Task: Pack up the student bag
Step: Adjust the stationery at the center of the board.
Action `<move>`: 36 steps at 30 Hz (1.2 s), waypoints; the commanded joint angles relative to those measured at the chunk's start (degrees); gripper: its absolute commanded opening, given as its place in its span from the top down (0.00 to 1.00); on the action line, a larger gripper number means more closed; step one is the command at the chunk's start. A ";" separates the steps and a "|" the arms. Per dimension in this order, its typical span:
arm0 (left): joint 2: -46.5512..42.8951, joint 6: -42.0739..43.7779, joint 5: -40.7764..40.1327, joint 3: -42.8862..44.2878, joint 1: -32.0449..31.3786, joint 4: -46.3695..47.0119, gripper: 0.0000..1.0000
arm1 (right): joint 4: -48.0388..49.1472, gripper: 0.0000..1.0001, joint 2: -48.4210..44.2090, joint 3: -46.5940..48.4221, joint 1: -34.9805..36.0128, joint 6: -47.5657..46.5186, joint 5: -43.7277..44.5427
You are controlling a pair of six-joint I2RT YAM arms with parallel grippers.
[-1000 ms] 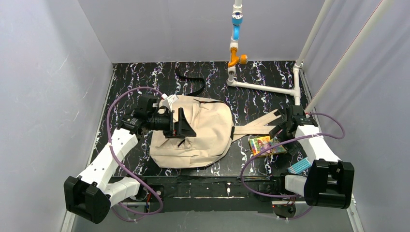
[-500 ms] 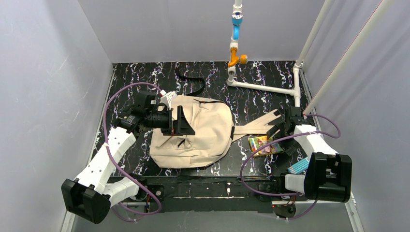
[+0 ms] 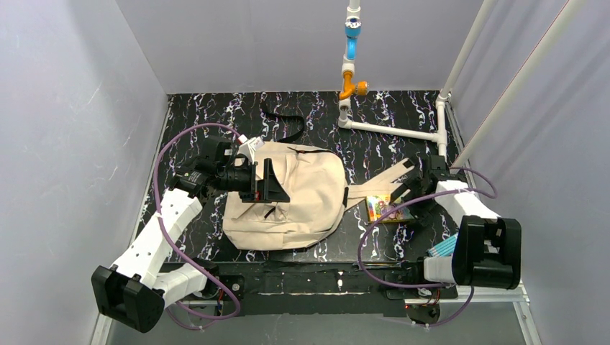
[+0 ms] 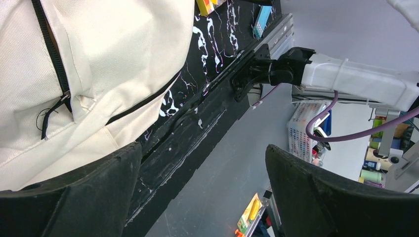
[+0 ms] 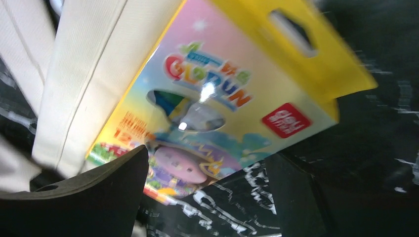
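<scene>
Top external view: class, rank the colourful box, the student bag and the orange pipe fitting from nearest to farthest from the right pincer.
1. The colourful box, right at the right pincer.
2. The student bag, to the left, mid-table.
3. The orange pipe fitting, by the far wall.

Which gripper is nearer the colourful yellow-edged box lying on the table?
Right. The right gripper hovers open directly over the colourful box, its fingers either side of it. The left gripper is open over the student bag, well away from the box.
</scene>
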 commanded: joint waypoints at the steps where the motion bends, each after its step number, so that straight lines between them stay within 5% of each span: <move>1: 0.05 1.63 1.33 1.11 -0.27 -0.75 0.05 | 9.43 0.08 4.19 3.50 5.29 -6.80 -15.04; 6: 0.76 -0.77 3.28 -0.27 -0.32 2.83 0.05 | 5.82 0.08 5.40 9.91 13.69 -12.20 -16.24; 11: 2.32 -5.81 2.09 -2.38 -5.43 9.76 0.06 | -5.13 0.06 2.58 15.34 13.34 -17.52 -2.84; 14: 3.07 -7.67 -1.04 -2.68 -8.99 12.53 0.06 | -3.29 0.02 -0.57 14.46 7.77 -18.56 4.37; 17: 4.09 -8.03 -6.21 -2.21 -13.29 14.66 0.06 | 5.50 0.02 -2.38 10.13 -0.99 -18.35 0.93; 21: 5.29 -2.11 -22.63 -1.23 -23.69 18.39 0.06 | 11.07 0.02 -1.27 8.69 -2.22 -17.06 2.48; 24: 5.99 4.40 -30.78 -4.48 -30.26 30.80 0.04 | 13.69 0.03 -2.39 5.93 -2.29 -13.82 1.81; 27: 11.25 11.53 -31.67 -4.19 -34.01 41.87 0.02 | 17.57 0.03 -6.32 1.07 -2.51 -11.02 -1.99; 32: 26.00 19.91 -31.13 6.68 -35.41 43.48 0.05 | 20.02 0.03 -10.71 -5.44 -3.32 -7.85 -5.13; 36: 36.32 29.37 -31.73 11.86 -36.70 45.64 0.05 | 13.46 0.03 -10.47 -1.69 -5.22 -8.63 0.85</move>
